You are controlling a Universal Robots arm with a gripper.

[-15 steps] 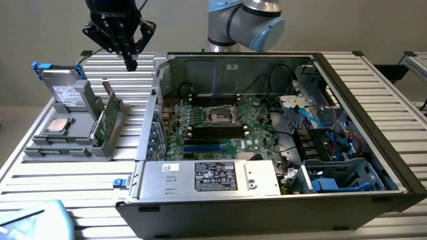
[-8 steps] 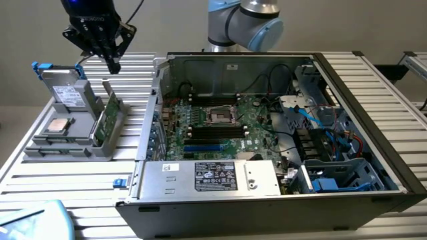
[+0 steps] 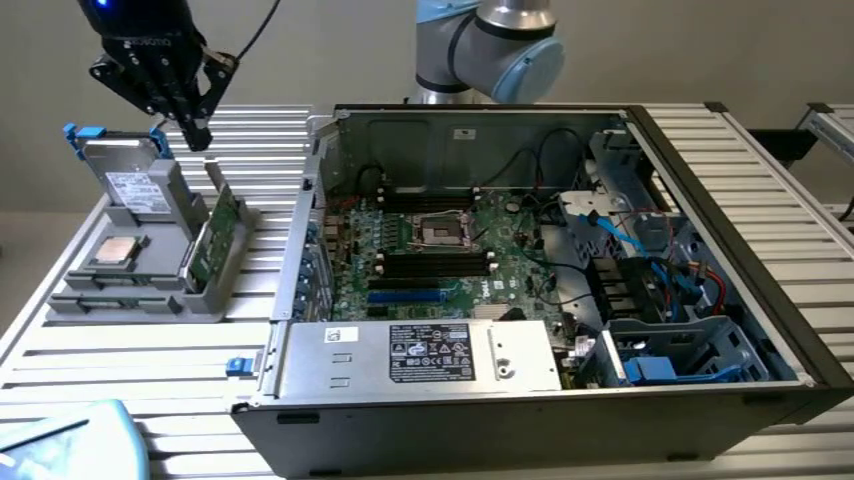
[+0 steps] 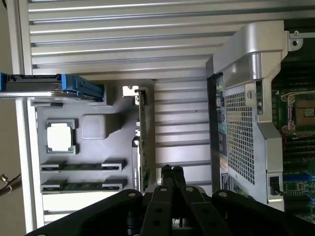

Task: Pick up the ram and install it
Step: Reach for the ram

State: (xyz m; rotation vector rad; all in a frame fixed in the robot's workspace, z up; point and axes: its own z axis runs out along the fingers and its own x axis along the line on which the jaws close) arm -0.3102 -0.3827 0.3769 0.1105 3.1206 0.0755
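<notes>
Two slim dark-green ram sticks lie flat in slots of the grey holder, one beside the other; in the exterior view they sit at the holder's near end. My gripper hangs high over the holder's far end, at the exterior view's upper left. Its black fingers are pressed together with nothing between them. In the wrist view the gripper is over the slatted table beside the holder, apart from the ram. The motherboard's black slots lie bare inside the open case.
The holder also carries a square silver processor, a blue-handled drive and a taller green card standing on edge with a metal bracket. The open computer case stands to the exterior view's right, its power supply in front.
</notes>
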